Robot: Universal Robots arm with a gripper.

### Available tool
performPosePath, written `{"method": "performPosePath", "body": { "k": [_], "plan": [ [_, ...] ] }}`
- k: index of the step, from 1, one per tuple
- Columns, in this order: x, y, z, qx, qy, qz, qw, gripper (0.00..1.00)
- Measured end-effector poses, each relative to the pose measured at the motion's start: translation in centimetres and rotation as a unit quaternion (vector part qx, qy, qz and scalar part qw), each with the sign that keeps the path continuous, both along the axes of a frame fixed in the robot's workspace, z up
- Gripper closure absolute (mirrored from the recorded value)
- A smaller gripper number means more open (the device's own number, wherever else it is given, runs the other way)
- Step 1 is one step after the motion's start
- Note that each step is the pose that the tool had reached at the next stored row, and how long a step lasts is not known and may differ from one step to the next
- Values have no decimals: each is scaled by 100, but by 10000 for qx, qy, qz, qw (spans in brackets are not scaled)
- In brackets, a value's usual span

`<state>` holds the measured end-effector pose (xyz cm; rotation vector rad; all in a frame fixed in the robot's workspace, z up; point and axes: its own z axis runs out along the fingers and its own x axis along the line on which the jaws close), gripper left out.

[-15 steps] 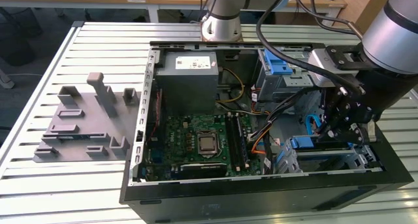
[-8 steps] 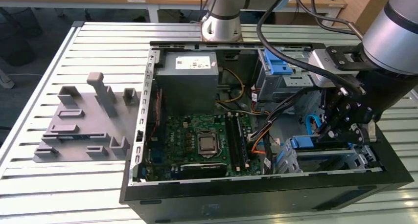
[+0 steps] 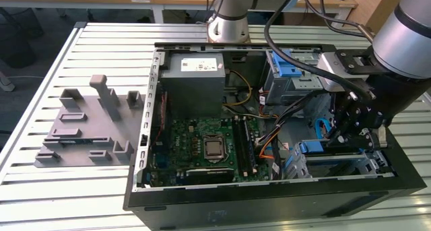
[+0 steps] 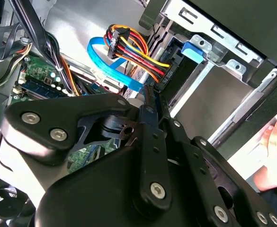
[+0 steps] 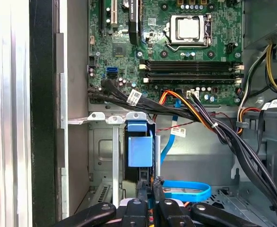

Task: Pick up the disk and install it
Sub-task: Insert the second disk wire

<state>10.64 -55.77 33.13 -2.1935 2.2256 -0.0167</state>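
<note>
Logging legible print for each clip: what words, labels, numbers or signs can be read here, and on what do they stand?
No text can be quoted; every print is illegible.
white sticker on the power supply: print too small to read.
white tags on the cable bundle: blurred.
motherboard markings: too small to read.
</note>
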Motion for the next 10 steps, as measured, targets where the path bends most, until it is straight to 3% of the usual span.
{"method": "performPosePath", "body": {
  "k": [10],
  "plan": [
    [0, 0, -20, -2, 0, 0, 10000, 84]
  ]
}}
